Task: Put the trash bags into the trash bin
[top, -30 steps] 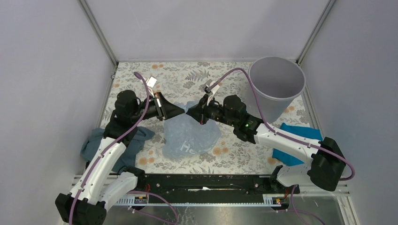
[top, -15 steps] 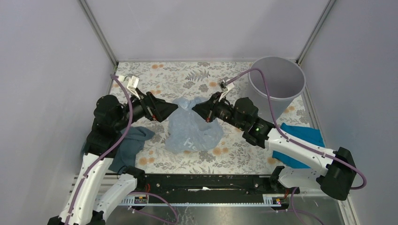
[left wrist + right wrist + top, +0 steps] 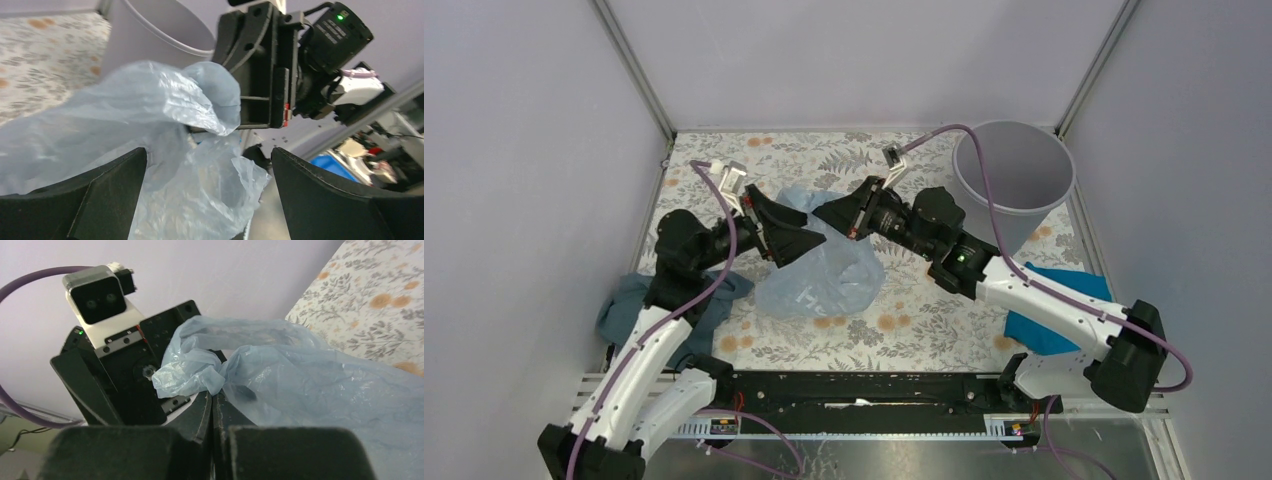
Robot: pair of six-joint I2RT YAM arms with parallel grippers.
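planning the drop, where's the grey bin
Top view: the round light-grey plastic bin stands in the far right corner, behind the bright blue cloth.

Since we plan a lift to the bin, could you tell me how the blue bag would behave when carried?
The trash bag likely hangs floppy: its thin film bunches in wrinkles where the right gripper pinches it. Probably very light and perhaps slippery, being translucent and glossy.
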